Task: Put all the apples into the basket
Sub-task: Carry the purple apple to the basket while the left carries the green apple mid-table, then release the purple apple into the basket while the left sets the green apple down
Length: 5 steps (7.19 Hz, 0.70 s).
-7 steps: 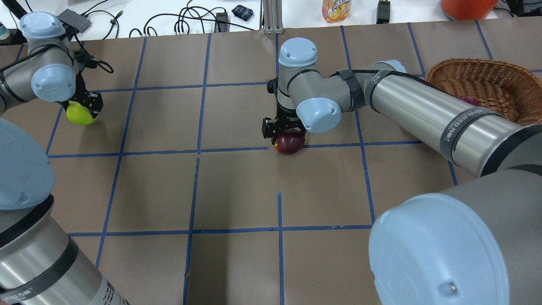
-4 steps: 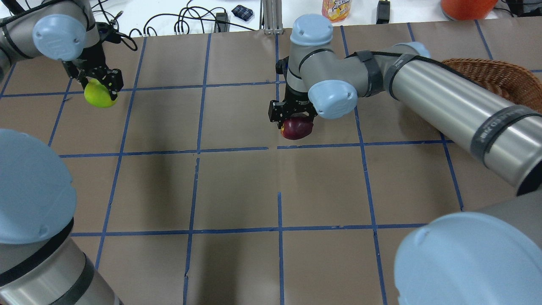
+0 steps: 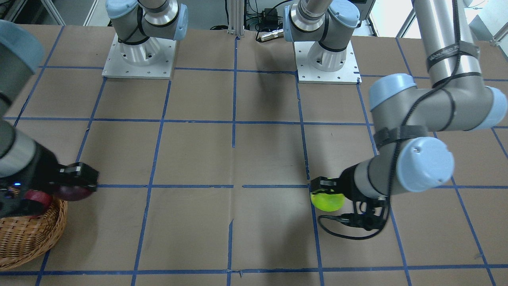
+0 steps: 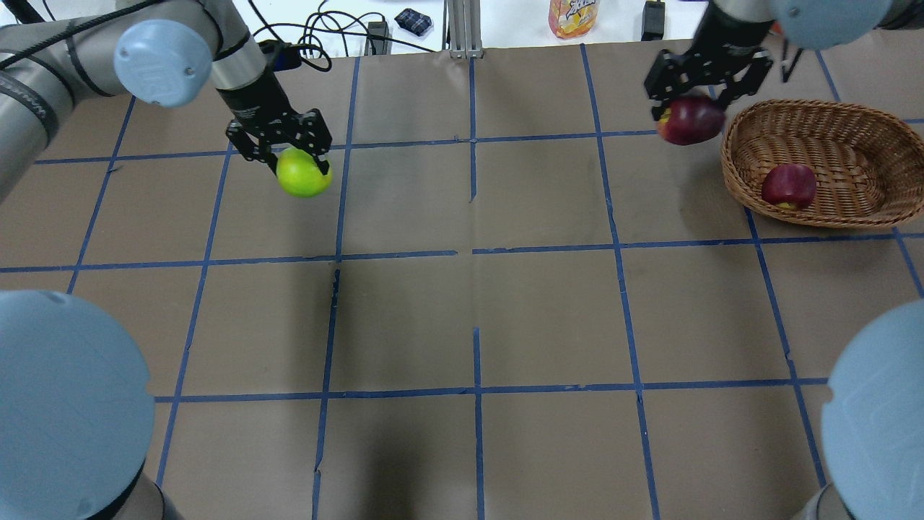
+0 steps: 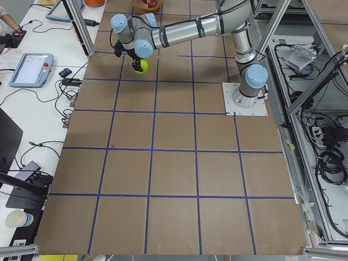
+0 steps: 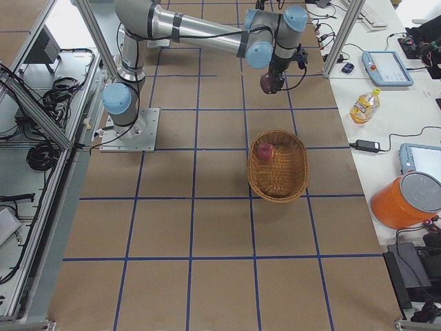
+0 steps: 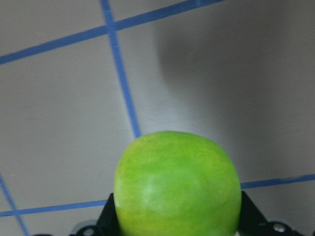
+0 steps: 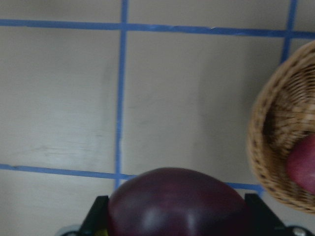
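Note:
My left gripper (image 4: 285,155) is shut on the lime green apple (image 4: 303,173) and holds it above the table at the back left; the apple shows at the bottom middle of the left wrist view (image 7: 177,184). My right gripper (image 4: 704,87) is shut on the dark maroon apple (image 4: 689,120) and holds it in the air just left of the wicker basket (image 4: 852,123). The maroon apple also shows in the right wrist view (image 8: 177,204), with the basket's rim (image 8: 261,142) to its right. The red apple (image 4: 788,186) lies inside the basket.
A bottle (image 4: 574,16), cables (image 4: 317,36) and an orange bucket (image 4: 794,11) lie beyond the table's far edge. Brown paper with blue tape lines (image 4: 476,253) covers the table. Both arm bases (image 3: 139,51) stand on the robot's side.
My right gripper has carried the maroon apple up and to the right, up to the basket's left rim. My left gripper has lifted the green apple and moved it right.

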Motion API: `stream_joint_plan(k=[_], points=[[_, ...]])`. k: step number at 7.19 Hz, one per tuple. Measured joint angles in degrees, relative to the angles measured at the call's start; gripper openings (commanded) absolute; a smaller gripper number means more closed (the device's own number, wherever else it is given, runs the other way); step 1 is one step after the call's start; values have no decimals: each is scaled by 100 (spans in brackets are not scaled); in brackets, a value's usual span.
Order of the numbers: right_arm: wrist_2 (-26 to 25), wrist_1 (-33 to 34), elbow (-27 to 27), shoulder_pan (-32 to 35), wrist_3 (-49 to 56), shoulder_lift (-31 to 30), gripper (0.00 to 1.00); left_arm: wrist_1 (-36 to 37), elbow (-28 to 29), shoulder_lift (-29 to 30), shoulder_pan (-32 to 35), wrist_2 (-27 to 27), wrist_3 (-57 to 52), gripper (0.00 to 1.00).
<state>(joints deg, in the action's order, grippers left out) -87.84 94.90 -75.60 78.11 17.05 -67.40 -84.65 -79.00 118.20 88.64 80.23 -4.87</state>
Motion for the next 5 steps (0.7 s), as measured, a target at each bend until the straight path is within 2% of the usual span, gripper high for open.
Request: stream_joint_plan(k=[1, 3, 4, 5], points=[[-294, 30, 93, -516, 868, 116, 5, 422, -85, 29, 643, -124, 636, 51], [-584, 678, 121, -1248, 1987, 592, 6, 1295, -356, 112, 1614, -31, 1556, 51], [-677, 1133, 120, -1487, 2391, 862, 10, 1658, -617, 119, 1823, 265, 1757, 51], [-761, 1588, 122, -1719, 2774, 1124, 21, 2131, -902, 132, 1960, 546, 1911, 52]])
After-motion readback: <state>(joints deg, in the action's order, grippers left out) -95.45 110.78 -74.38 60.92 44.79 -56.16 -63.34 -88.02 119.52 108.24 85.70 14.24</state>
